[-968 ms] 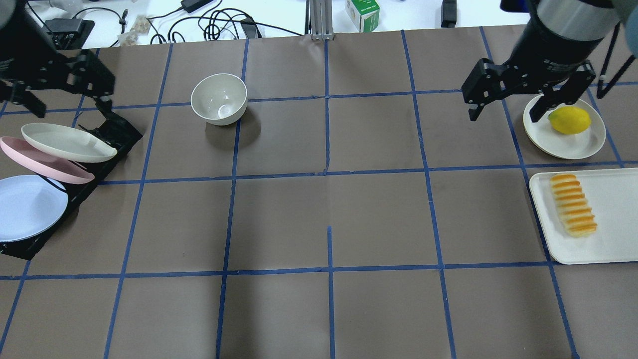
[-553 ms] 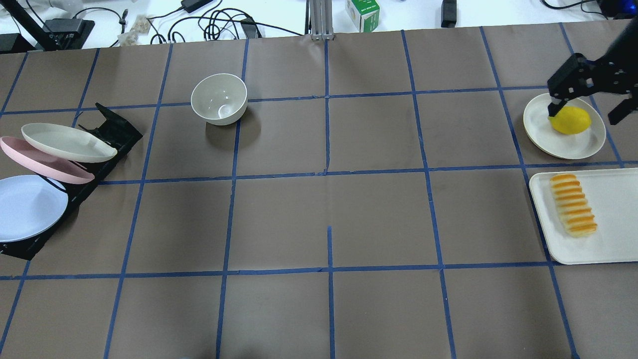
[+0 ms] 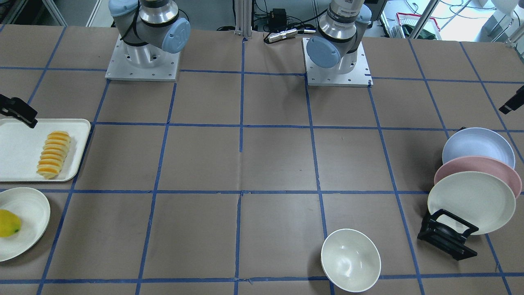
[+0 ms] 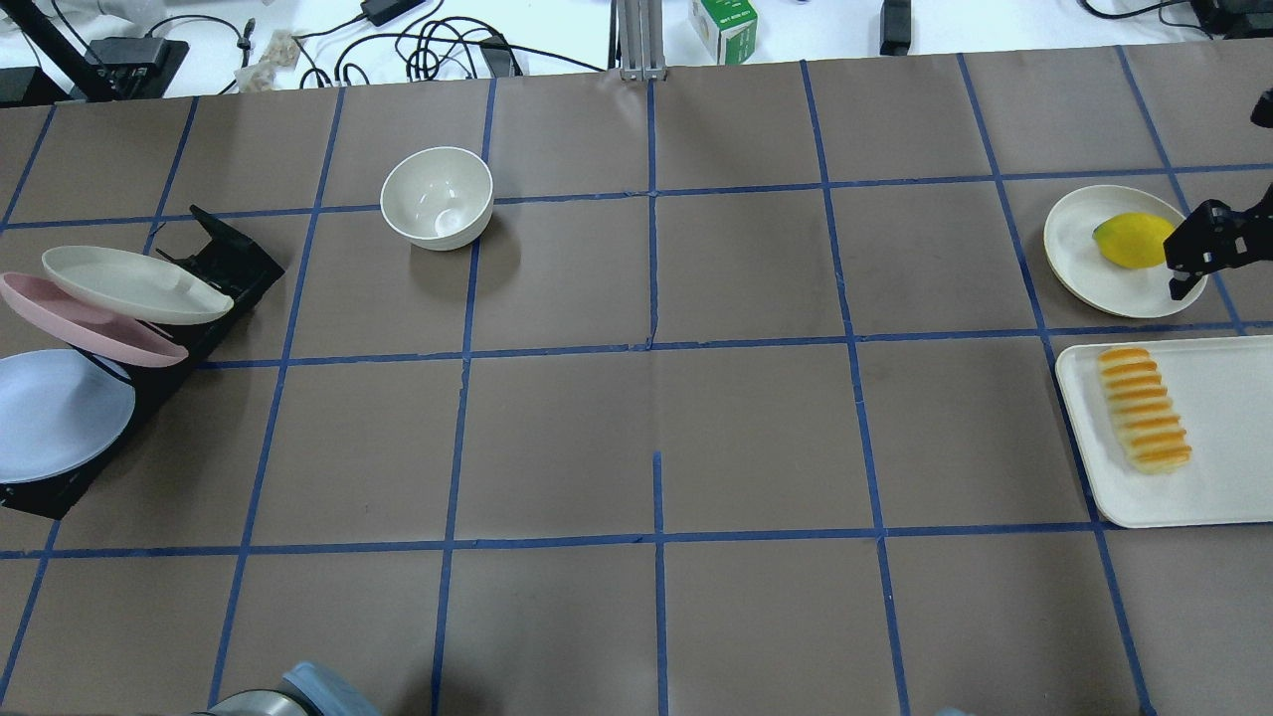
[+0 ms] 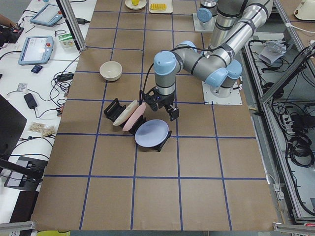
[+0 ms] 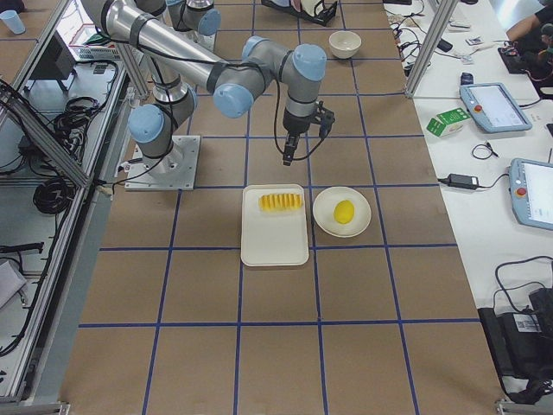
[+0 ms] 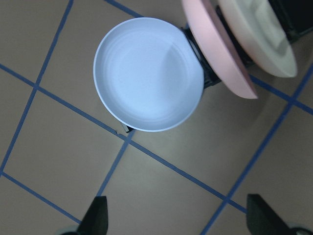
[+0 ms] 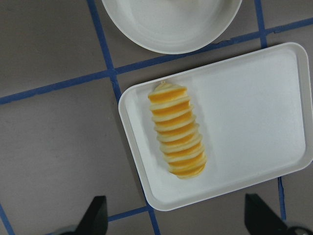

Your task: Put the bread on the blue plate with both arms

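Observation:
The bread (image 4: 1144, 408) lies on a white tray (image 4: 1228, 477) at the table's right side; it also shows in the right wrist view (image 8: 177, 129) and the front view (image 3: 53, 154). The blue plate (image 4: 60, 413) leans in a black rack at the left edge, and shows in the left wrist view (image 7: 148, 74). My left gripper (image 7: 178, 218) is open and empty, high above the blue plate (image 5: 152, 133). My right gripper (image 8: 176, 218) is open and empty, high above the tray beside the bread. One of its fingers (image 4: 1198, 254) shows at the overhead view's right edge.
A pink plate (image 4: 90, 323) and a cream plate (image 4: 134, 283) lean in the same rack (image 4: 234, 259) as the blue one. A white bowl (image 4: 438, 197) stands far left of centre. A lemon (image 4: 1134, 239) sits on a cream plate (image 4: 1079, 249) beyond the tray.
The left gripper has left the overhead view past the left edge. The right gripper has moved right and towards the robot, from left of the lemon plate to the frame's right edge.

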Controlling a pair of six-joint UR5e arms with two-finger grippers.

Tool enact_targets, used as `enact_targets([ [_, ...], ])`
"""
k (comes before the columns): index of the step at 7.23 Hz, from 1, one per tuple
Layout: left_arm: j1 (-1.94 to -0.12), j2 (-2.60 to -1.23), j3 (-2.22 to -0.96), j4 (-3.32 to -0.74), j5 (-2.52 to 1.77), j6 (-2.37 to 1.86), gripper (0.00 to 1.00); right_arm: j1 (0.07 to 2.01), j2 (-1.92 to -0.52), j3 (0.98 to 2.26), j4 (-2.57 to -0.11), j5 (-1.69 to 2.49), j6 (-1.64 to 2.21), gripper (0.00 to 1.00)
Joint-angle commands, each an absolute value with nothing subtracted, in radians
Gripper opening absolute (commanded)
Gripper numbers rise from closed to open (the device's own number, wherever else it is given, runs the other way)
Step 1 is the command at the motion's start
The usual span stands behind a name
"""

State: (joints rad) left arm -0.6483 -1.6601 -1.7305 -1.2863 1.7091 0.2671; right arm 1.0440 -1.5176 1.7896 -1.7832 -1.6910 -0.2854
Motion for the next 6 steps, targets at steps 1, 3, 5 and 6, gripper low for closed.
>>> enact_targets([
  [1,-0.597,-1.756,-1.740,-1.157,1.686,0.282,1.00,0.999,-1.435,1.831,-1.824,-1.695,-0.368,1.00],
  [3,-0.592,-1.853,-1.736,-1.073,1.686,0.290,0.98,0.985,-1.372,1.871,-1.967,-1.686,-0.368,1.00],
  [5,-0.594,-1.876,-1.735,-1.065,1.686,0.282,0.97,0.986,-1.359,1.951,-2.076,-1.684,-0.370,1.00],
  [6,-0.594,-1.879,-1.736,-1.055,1.684,0.281,0.93,0.985,-1.355,1.982,-2.156,-1.684,-0.402,1.00],
])
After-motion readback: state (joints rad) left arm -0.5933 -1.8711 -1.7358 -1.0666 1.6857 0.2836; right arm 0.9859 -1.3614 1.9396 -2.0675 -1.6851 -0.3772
